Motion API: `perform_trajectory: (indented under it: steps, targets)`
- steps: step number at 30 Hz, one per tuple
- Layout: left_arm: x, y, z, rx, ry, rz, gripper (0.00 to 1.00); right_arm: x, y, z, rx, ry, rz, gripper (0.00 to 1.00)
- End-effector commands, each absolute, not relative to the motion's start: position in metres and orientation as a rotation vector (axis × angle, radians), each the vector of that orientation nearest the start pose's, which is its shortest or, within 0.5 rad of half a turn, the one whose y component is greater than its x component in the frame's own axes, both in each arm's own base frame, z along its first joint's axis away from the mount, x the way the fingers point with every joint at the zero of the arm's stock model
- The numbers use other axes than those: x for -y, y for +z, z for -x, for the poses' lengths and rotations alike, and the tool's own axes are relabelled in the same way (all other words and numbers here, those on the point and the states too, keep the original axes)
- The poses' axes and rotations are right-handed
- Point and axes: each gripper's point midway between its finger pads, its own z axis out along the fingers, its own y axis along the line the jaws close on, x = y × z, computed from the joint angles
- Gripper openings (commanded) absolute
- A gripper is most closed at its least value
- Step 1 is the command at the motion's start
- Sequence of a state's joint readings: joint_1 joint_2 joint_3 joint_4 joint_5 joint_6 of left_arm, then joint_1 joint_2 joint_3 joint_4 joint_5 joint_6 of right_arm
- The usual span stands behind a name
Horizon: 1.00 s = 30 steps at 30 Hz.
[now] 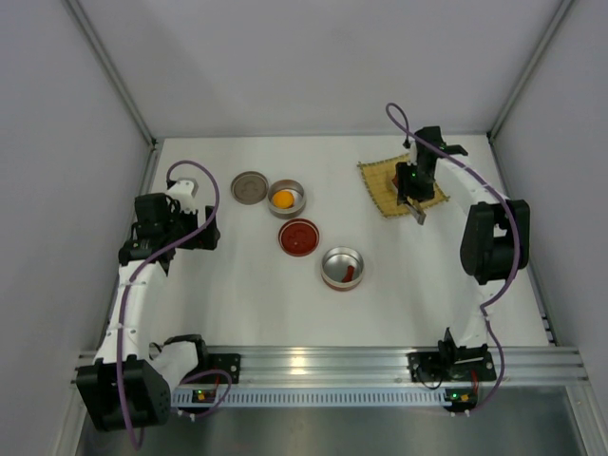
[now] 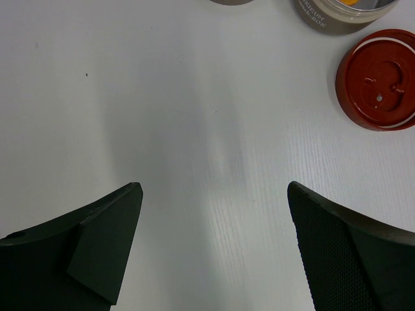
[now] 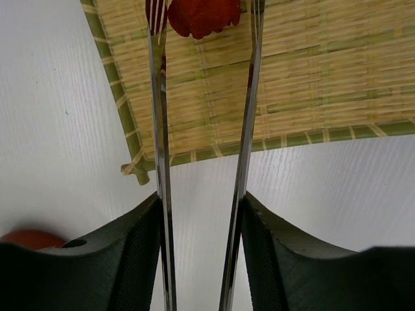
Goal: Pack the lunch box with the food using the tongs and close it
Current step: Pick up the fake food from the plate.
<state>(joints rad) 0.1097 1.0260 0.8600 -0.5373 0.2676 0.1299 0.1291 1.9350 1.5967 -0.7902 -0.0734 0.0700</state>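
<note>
Right fingers [image 3: 130, 259] grip the tongs [image 3: 159, 129], arms part squeezed so the tips straddle the red food [image 3: 202, 16] on the mat [image 3: 311, 84]. Left fingers [image 2: 343, 246] released over bare tabletop [image 2: 194, 97], well left of mat, out of the way.

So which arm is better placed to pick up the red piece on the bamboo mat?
Right. The right gripper is shut on the tongs, whose tips flank the red piece on the bamboo mat. The left gripper hangs open and empty near the red lid, away from the mat.
</note>
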Motion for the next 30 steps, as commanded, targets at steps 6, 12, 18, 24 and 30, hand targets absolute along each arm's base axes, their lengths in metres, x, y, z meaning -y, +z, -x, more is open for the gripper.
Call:
perform_trajectory:
  steps: [6,12,18,24,30]
  targets:
    - [0.005,0.179,-0.305,-2.198,-0.141,-0.168,0.98,-0.077,0.119,-0.429,-2.626,0.176,0.142,0.43]
    - [0.005,0.184,-0.305,-2.189,-0.140,-0.167,0.98,-0.069,0.134,-0.426,-2.599,0.190,0.125,0.34]
    - [0.003,0.183,-0.305,-2.193,-0.132,-0.163,0.98,-0.057,0.149,-0.419,-2.573,0.215,0.114,0.24]
    - [0.005,0.185,-0.304,-2.189,-0.145,-0.165,0.98,-0.046,0.161,-0.414,-2.547,0.225,0.105,0.21]
    - [0.007,0.186,-0.306,-2.185,-0.161,-0.159,0.98,-0.041,0.174,-0.406,-2.523,0.242,0.178,0.19]
